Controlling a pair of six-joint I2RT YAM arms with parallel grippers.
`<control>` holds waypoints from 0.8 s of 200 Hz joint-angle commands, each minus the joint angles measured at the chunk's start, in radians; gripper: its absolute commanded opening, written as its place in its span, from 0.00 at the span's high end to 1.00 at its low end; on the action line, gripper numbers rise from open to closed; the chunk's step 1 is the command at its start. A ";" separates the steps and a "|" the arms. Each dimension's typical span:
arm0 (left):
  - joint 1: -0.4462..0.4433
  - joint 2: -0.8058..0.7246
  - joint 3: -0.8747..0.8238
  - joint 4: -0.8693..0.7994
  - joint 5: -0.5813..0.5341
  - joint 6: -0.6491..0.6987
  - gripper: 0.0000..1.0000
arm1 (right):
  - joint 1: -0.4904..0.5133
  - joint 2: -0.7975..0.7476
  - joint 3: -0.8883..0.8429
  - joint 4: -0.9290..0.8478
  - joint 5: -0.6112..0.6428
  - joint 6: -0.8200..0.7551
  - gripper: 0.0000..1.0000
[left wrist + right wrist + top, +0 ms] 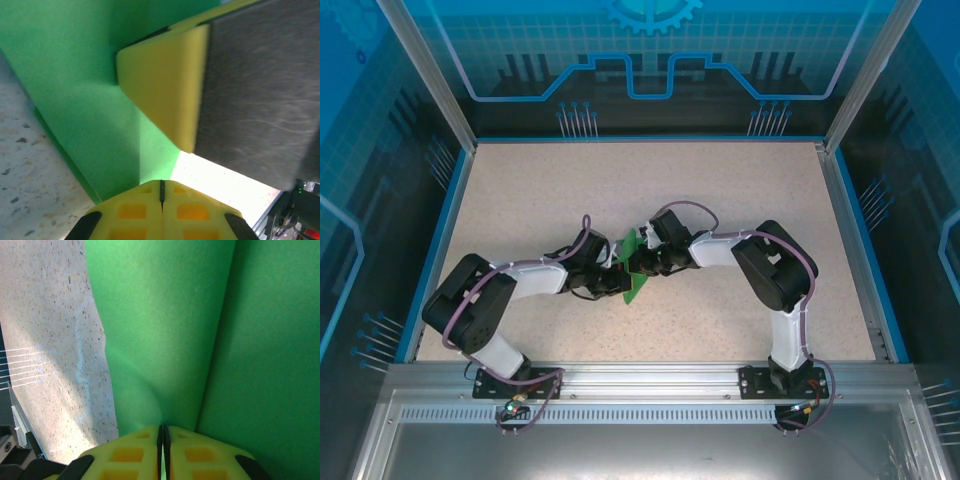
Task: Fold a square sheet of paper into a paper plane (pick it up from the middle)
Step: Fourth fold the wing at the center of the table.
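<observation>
We see the sheet of paper [634, 287] in the middle of the table [740, 200], held up off the surface between the two arms. It is thin, bright green and unmarked, and from above only small slivers of it show on either side of the grippers.

The left gripper [616, 272] and the right gripper [638, 263] meet there, tip to tip.

The right wrist view gives us what the top view cannot. A long straight crease runs up the sheet [165, 315], and the paper comes out of the seam between the closed yellow fingers [135, 450], so the right gripper is pinching it.

In the left wrist view the left gripper's fingers [135, 210] are also pressed together, with the green edge running down to their tips; it looks clamped on the paper too. This view also shows a yellow finger of the right gripper [165, 90] lying against the sheet.

The table is pale speckled stone with a blue rim [650, 140]. A metal rail [650, 378] runs along the near edge, and blue patterned panels [650, 60] enclose the far side and both flanks.
</observation>
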 commanded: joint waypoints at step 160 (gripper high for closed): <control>-0.008 0.087 -0.075 -0.058 -0.134 0.123 1.00 | 0.037 -0.085 -0.032 0.018 -0.040 0.145 0.84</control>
